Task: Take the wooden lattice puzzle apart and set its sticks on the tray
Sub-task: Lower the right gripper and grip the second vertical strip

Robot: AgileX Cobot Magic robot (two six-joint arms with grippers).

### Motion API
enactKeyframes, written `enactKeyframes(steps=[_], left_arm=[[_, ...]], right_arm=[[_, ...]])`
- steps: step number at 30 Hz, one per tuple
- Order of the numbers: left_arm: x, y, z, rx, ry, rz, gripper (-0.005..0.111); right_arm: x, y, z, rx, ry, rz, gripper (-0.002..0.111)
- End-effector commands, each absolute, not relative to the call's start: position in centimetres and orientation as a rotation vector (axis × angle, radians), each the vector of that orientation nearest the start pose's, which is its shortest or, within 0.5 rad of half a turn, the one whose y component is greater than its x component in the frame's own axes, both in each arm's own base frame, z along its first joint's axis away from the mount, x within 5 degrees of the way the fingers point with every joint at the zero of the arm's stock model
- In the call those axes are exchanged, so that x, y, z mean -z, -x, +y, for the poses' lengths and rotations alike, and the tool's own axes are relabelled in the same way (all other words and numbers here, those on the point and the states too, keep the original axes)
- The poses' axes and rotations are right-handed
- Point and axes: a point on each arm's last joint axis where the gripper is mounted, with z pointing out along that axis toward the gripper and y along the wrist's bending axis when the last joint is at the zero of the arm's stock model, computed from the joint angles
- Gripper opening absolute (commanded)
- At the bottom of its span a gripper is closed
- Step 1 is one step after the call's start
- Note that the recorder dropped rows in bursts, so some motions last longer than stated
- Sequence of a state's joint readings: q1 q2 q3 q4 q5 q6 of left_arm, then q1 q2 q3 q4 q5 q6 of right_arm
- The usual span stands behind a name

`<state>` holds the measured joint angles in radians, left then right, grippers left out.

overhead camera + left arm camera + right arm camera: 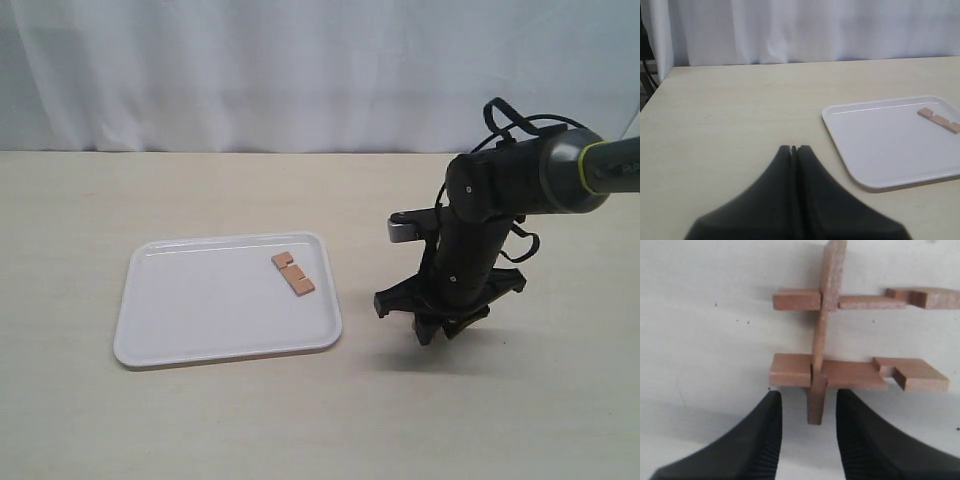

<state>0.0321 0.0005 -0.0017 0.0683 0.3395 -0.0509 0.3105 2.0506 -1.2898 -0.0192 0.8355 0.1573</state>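
Observation:
The white tray (200, 300) lies on the table's left half with one notched stick (293, 273) flat near its far right corner; the left wrist view shows the same tray (890, 145) and stick (938, 120). The rest of the wooden lattice puzzle (819, 340) appears only in the right wrist view: one stick crosses two parallel sticks (840, 374) on the tabletop. My right gripper (808, 395) is open, its fingers on either side of the crossing stick's near end, gaps on both sides. In the exterior view the right gripper (432, 330) points down, hiding the puzzle. My left gripper (794, 148) is shut and empty.
A white curtain (300, 70) hangs behind the beige table (250, 420). The table's side edge (655, 90) shows in the left wrist view, with dark cables beyond it. The left arm is out of the exterior view.

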Motion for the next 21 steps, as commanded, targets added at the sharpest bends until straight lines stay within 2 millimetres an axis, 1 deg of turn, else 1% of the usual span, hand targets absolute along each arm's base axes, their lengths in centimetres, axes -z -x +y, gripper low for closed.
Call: enactKeyframes(steps=[1, 6, 10, 13, 16, 21], left_arm=[[-18.4, -5.4, 0.4, -0.054, 0.033, 1.806, 0.000], [-18.4, -5.4, 0.4, -0.054, 0.033, 1.806, 0.000], [-18.4, -5.4, 0.4, -0.054, 0.033, 1.806, 0.000], [-18.4, -5.4, 0.4, -0.054, 0.033, 1.806, 0.000], [-18.4, -5.4, 0.4, -0.054, 0.033, 1.806, 0.000], [-18.4, -5.4, 0.4, -0.054, 0.033, 1.806, 0.000]], right_arm=[[-12.1, -36.3, 11.3, -0.008, 0.238, 3.066, 0.033], [-11.1, -36.2, 11.3, 0.005, 0.241, 3.102, 0.033], [-11.0, -36.0, 11.2, 0.012, 0.238, 3.120, 0.031], [-11.1, -35.8, 11.2, 0.020, 0.239, 3.141, 0.020], [-11.1, -35.8, 11.2, 0.021, 0.240, 3.145, 0.004], [-11.5, -35.8, 11.2, 0.017, 0.239, 3.134, 0.004]])
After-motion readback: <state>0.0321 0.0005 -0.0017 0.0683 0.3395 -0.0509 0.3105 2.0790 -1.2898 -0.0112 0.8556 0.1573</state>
